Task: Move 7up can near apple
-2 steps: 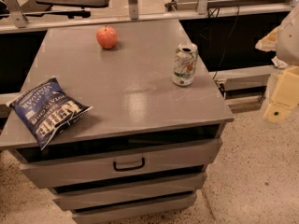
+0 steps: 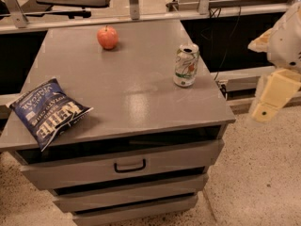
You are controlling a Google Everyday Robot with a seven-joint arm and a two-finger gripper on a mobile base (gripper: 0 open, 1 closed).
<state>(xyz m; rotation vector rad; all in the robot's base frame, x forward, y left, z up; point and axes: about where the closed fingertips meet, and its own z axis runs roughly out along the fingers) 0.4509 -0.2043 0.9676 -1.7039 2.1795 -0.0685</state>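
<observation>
At the far left you had the blue chip bag [image 2: 47, 111] lying flat on the front left corner of the grey cabinet [image 2: 136, 102], its lower corner reaching the front edge. Under the top, the cabinet showed stacked drawers, and the uppermost had a dark handle [image 2: 130, 165] at its middle.

Further along, the apple [image 2: 107, 37] sat at the back of the top, a little left of centre, stem up, with nothing touching it. The middle of the top between the apple and the bag lay bare and shone a little under the light.

To the right, the can [image 2: 186, 65] stood upright near the right edge of the top, about halfway from front to back. It was well apart from the apple, which lay behind it and to its left. Its silver top faced up and its green and red markings faced you.

At the far right your gripper [image 2: 270, 98] hung off the cabinet, over the speckled floor [image 2: 263, 182], higher than the cabinet top and apart from the can. It was touching no object on the top; it was fully open
</observation>
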